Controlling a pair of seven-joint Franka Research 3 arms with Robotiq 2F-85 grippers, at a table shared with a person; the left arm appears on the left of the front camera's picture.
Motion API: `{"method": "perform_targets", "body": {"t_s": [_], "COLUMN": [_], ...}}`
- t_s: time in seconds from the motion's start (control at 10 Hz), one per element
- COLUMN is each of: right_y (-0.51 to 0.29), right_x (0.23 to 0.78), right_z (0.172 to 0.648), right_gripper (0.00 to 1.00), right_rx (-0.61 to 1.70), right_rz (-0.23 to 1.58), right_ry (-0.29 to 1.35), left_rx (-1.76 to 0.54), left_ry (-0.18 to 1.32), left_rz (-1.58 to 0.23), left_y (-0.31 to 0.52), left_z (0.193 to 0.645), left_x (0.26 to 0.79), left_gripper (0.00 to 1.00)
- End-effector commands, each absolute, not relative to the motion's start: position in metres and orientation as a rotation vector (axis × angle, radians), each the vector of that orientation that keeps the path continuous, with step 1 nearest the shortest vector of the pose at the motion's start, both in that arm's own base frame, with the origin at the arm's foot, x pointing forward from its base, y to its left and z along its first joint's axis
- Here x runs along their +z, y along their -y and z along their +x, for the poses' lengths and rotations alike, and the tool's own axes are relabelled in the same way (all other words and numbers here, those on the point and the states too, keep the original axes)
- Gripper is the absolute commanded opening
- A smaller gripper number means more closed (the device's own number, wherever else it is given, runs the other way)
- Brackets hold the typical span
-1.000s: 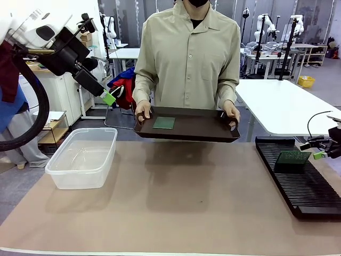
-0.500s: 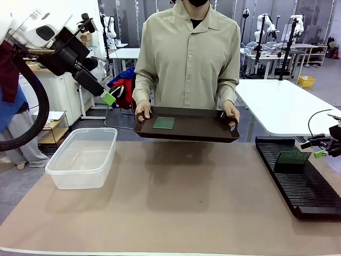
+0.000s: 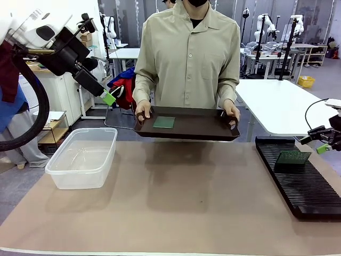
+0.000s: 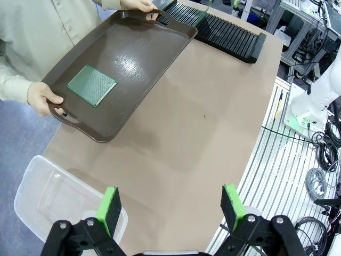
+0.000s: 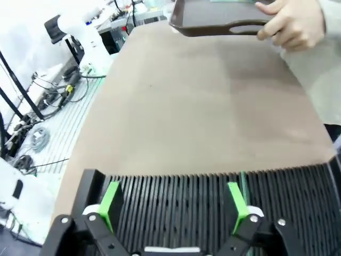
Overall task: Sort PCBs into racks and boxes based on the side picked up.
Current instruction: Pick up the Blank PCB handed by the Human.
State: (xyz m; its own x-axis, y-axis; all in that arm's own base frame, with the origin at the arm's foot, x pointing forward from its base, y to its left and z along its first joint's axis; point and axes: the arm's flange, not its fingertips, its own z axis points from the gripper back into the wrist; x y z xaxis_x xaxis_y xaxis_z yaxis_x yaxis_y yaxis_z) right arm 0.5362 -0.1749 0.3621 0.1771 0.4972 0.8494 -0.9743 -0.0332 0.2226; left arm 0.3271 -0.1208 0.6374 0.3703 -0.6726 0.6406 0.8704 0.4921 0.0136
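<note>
From the front, we see one PCB [image 3: 292,158] slotted in the rack [image 3: 309,189] beside our right gripper [image 3: 313,144] and the second PCB [image 3: 164,122] lying on the person's tray [image 3: 202,130]; the left wrist view shows our left gripper [image 4: 171,205] spread wide and empty, the right wrist view that gripper's jaws apart over the rack, so we judge the sorting half done.

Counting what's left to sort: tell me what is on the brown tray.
One green PCB lies flat on the tray, near one end; the rest of its surface is bare. The board's lower face rests against the tray and cannot be seen.
</note>
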Motion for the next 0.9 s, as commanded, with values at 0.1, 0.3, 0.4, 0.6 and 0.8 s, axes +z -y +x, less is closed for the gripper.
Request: {"method": "perform_targets", "body": {"t_s": [0.1, 0.3, 0.4, 0.6, 0.8], "right_y": [0.13, 0.119, 0.118, 0.116, 0.117], "right_x": [0.398, 0.426, 0.442, 0.467, 0.465], "right_z": [0.49, 0.469, 0.463, 0.452, 0.457], "right_gripper": [1.0, 1.0, 1.0, 1.0, 1.0], "right_rx": [1.195, 1.178, 1.171, 1.243, 1.207], "right_rz": [0.739, 0.705, 0.715, 0.752, 0.723], "right_ry": [0.583, 0.541, 0.544, 0.596, 0.592], "left_rx": [-1.02, -1.02, -1.02, -1.02, -1.02], "left_ry": [0.644, 0.644, 0.644, 0.644, 0.644], "left_rz": [-0.349, -0.349, -0.349, -0.349, -0.349], "left_y": [0.121, 0.121, 0.121, 0.121, 0.121], "left_z": [0.327, 0.327, 0.327, 0.327, 0.327], "left_x": [0.636, 0.636, 0.636, 0.636, 0.636], "left_gripper": [1.0, 1.0, 1.0, 1.0, 1.0]}}
